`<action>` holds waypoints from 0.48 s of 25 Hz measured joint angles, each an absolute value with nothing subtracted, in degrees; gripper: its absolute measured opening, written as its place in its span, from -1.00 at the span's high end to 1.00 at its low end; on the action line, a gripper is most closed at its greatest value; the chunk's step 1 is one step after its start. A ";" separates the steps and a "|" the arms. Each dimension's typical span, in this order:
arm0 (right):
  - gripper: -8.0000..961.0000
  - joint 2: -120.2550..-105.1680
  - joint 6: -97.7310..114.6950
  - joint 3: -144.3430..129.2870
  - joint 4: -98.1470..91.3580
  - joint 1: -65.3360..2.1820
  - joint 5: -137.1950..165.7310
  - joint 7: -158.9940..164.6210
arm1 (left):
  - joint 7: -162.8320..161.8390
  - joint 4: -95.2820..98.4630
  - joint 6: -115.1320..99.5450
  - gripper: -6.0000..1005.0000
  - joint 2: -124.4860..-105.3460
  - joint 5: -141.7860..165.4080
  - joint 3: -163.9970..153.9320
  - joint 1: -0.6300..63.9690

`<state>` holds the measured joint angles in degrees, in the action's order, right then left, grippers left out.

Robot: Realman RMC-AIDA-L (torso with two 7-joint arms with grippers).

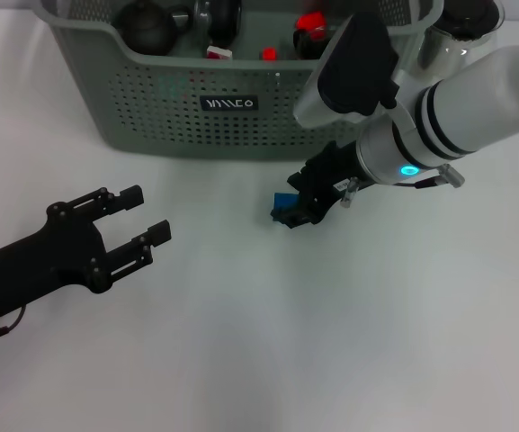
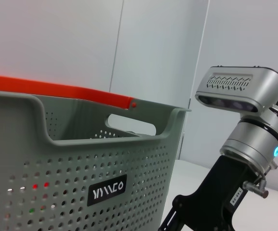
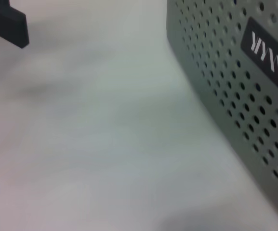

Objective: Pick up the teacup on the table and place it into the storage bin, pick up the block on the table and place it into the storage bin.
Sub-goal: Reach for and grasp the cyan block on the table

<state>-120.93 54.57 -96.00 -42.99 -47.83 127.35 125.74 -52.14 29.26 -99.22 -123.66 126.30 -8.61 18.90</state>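
Note:
The storage bin stands at the back of the white table; its perforated wall also shows in the left wrist view and the right wrist view. In front of its right half, my right gripper points down and left, part open around a small blue block just above the table. At the front left, my left gripper lies low and open with nothing between its fingers. No teacup shows on the table; I cannot pick one out among the dark round things in the bin.
Red and black items also lie in the bin. A clear glass jug stands at its right end. My right arm hangs beside the bin in the left wrist view. White table spreads in front.

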 joint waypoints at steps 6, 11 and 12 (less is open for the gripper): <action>-0.22 -120.95 56.97 -96.72 -42.60 -48.13 127.35 126.24 | -52.18 29.27 -99.17 -0.28 -123.66 126.30 -8.62 18.90; -0.22 -120.54 60.50 -96.18 -43.42 -48.14 127.35 127.80 | -52.20 29.26 -99.13 -0.28 -123.66 126.30 -8.61 18.90; -0.22 -120.48 60.85 -96.15 -43.80 -48.03 127.36 128.08 | -52.20 29.26 -99.13 -0.28 -123.66 126.30 -8.61 18.89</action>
